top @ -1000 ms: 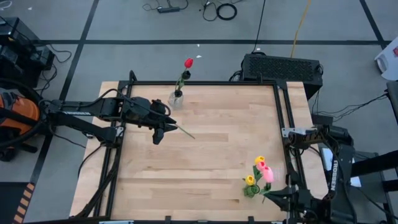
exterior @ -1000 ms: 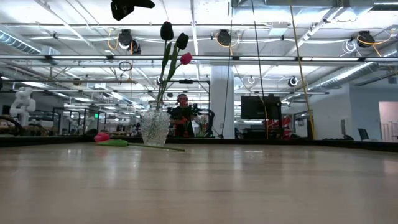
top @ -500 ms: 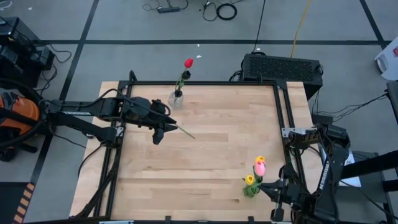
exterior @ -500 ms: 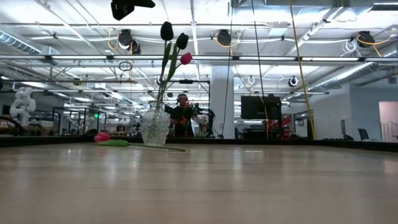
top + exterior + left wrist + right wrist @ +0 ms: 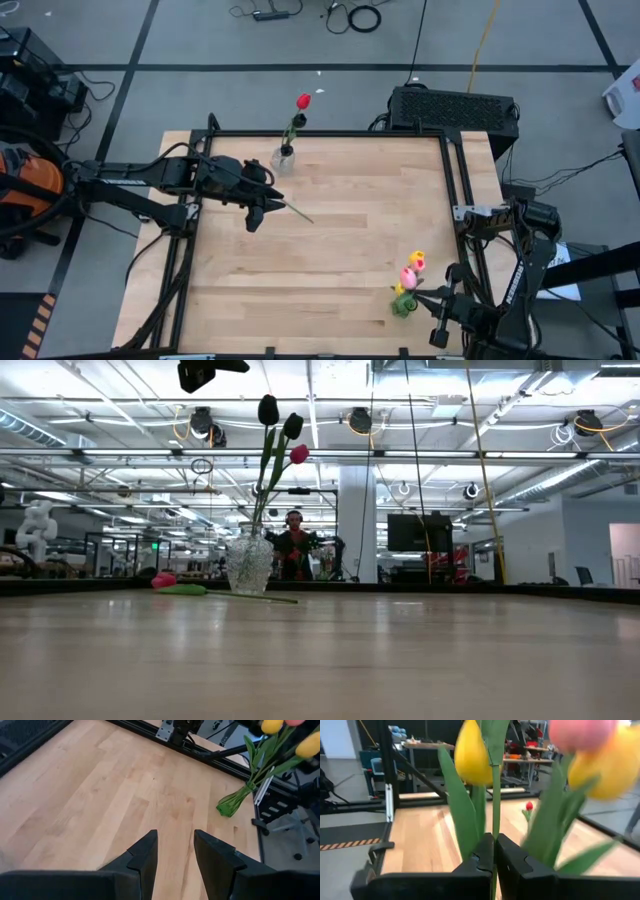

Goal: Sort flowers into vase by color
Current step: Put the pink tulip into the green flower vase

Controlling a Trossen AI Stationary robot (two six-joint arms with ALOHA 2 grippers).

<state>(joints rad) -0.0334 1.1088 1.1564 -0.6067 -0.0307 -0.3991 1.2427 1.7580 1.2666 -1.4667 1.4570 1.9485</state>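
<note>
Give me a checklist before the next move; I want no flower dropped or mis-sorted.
1. Right jaws closed on a stem: ok. They are shut on a green stem.
2. Which colour of head that stem carries: cannot tell. Yellow and pink heads crowd together there.
3. Left jaws free: ok. They are open and empty above the table.
4. Far vase upright: ok. It stands with dark and red tulips in it.
5. All flowers off the table: not ok. A loose flower lies flat beside that vase.
</note>
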